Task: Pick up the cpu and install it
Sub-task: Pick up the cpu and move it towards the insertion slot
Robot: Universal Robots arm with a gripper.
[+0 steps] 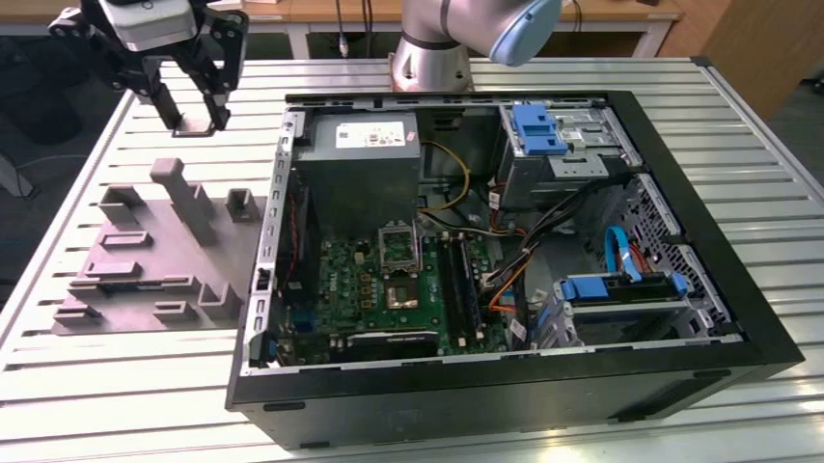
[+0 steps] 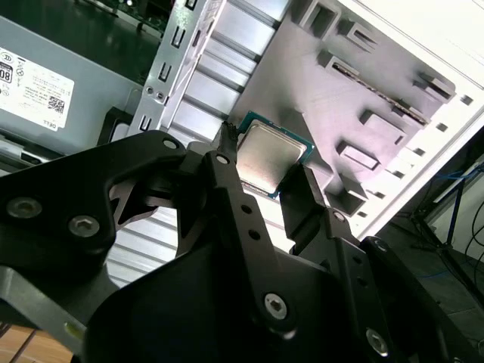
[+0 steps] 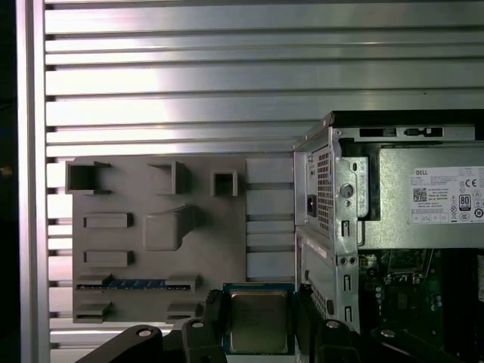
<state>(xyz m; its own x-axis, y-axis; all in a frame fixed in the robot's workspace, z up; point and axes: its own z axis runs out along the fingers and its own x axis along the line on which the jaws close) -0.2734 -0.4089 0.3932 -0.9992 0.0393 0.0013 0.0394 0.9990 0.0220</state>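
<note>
The cpu (image 2: 268,155), a flat square chip with a pale metal top and a thin green rim, sits between the two black fingers of my gripper (image 2: 268,180), which is shut on it. The first wrist view shows the cpu (image 3: 259,321) gripped by its sides in the gripper (image 3: 259,327). In the exterior view the gripper (image 1: 193,122) hangs above the slatted table, beyond the grey moulded tray (image 1: 142,260) and off the exterior view's left of the open computer case (image 1: 721,251). Inside the case lies the green motherboard (image 1: 361,289) with its silver socket frame (image 1: 399,245).
The grey tray (image 3: 151,227) has upright posts and slots, and one slot holds a thin blue strip (image 3: 136,283). A grey power supply (image 1: 367,154), drive cages with blue parts (image 1: 541,130) and loose cables (image 1: 541,241) crowd the case. The arm's base (image 1: 431,58) stands behind the case.
</note>
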